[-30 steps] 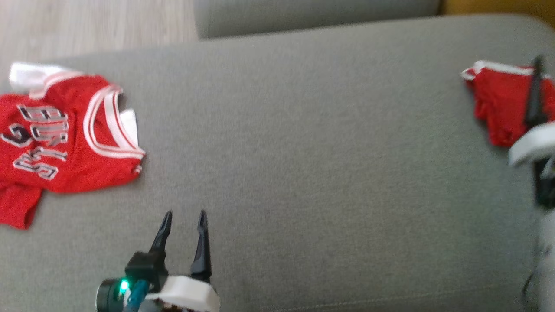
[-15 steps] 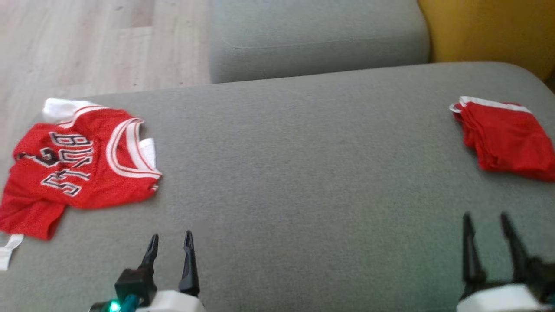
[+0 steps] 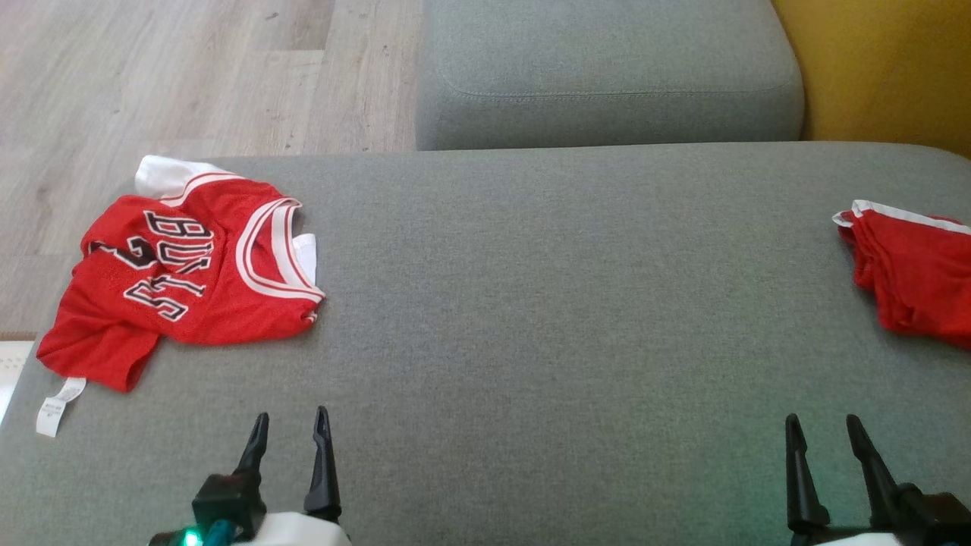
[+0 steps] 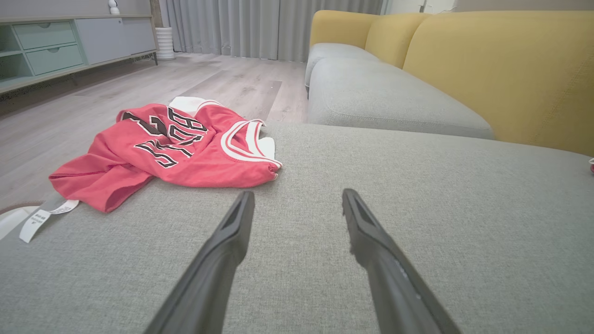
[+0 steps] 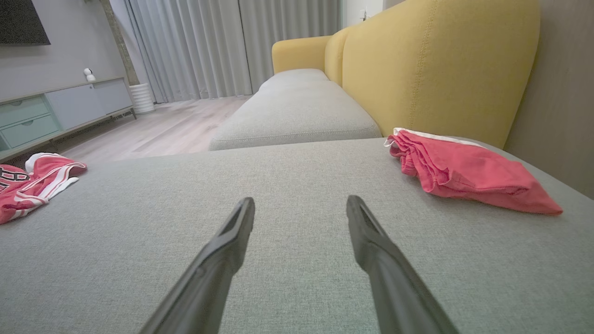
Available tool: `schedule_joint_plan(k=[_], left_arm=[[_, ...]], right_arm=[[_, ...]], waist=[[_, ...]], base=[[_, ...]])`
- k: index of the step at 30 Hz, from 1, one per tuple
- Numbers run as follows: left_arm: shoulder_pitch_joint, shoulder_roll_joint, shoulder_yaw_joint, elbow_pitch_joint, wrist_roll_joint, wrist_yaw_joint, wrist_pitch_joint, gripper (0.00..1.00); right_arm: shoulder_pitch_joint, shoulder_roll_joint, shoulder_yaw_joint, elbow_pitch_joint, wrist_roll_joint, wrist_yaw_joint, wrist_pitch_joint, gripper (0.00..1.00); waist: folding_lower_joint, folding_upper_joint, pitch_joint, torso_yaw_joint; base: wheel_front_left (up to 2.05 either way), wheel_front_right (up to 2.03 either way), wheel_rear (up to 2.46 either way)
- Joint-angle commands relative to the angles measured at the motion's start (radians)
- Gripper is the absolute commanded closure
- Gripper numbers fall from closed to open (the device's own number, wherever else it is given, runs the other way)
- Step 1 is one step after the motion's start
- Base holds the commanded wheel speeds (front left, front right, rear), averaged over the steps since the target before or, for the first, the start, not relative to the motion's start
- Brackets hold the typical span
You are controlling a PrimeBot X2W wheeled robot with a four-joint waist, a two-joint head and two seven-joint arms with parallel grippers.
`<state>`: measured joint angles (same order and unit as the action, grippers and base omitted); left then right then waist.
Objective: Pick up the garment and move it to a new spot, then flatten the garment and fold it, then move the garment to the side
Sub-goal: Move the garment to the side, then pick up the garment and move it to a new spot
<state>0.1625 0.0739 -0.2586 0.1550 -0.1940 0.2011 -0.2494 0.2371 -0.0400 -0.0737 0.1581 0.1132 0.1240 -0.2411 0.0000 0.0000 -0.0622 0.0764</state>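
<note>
The garment (image 3: 190, 296), a crumpled red jersey with white trim and lettering, lies at the left end of the grey seat cushion (image 3: 569, 303). It also shows in the left wrist view as the jersey (image 4: 176, 153) and in the right wrist view, far left (image 5: 28, 185). My left gripper (image 3: 291, 413) hovers open and empty over the cushion, near and right of the jersey; its fingers (image 4: 298, 195) point past the jersey's collar. My right gripper (image 3: 821, 417) is open and empty at the lower right, with its fingers (image 5: 300, 200) over bare cushion.
A folded red piece with a white band (image 3: 918, 280) rests at the cushion's right end, also in the right wrist view (image 5: 464, 169). Beyond lie another grey cushion (image 3: 607, 76), a yellow backrest (image 3: 880, 68) and wood floor (image 3: 152, 76). A white label (image 3: 57, 398) hangs off the jersey.
The head camera has shifted, so the whole picture moved. My right gripper has drawn back from the folded red piece to the lower right. The left gripper stays open and empty.
</note>
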Motion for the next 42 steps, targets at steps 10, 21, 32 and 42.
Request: schedule_joint_plan(k=[10, 21, 32, 42], left_arm=[[-0.038, -0.015, 0.032, -0.042, 0.031, -0.021, -0.012, 0.00], [-0.007, -0.013, 0.051, -0.043, 0.036, -0.025, -0.012, 0.00], [-0.098, -0.015, 0.084, -0.068, -0.007, -0.047, -0.012, 0.00], [-0.563, 0.018, 0.163, 0.035, -0.083, -0.064, 0.149, 0.00]], right_arm=[[-0.048, -0.010, 0.011, -0.023, -0.003, 0.007, -0.020, 0.00], [-0.075, -0.010, 0.069, -0.027, 0.027, 0.007, -0.020, 0.00], [-0.121, -0.010, 0.079, -0.052, -0.010, 0.007, -0.021, 0.00], [-0.287, -0.082, 0.048, -0.186, -0.074, 0.007, 0.027, 0.00]], waist=[[0.0000, 0.0000, -0.001, 0.098], [0.0000, 0.0000, 0.003, 0.344], [0.0000, 0.0000, 0.150, 0.286], [0.0000, 0.0000, 0.527, 0.186]], base=[[0.00, 0.00, 0.00], [0.00, 0.00, 0.00], [0.00, 0.00, 0.00], [0.00, 0.00, 0.00]])
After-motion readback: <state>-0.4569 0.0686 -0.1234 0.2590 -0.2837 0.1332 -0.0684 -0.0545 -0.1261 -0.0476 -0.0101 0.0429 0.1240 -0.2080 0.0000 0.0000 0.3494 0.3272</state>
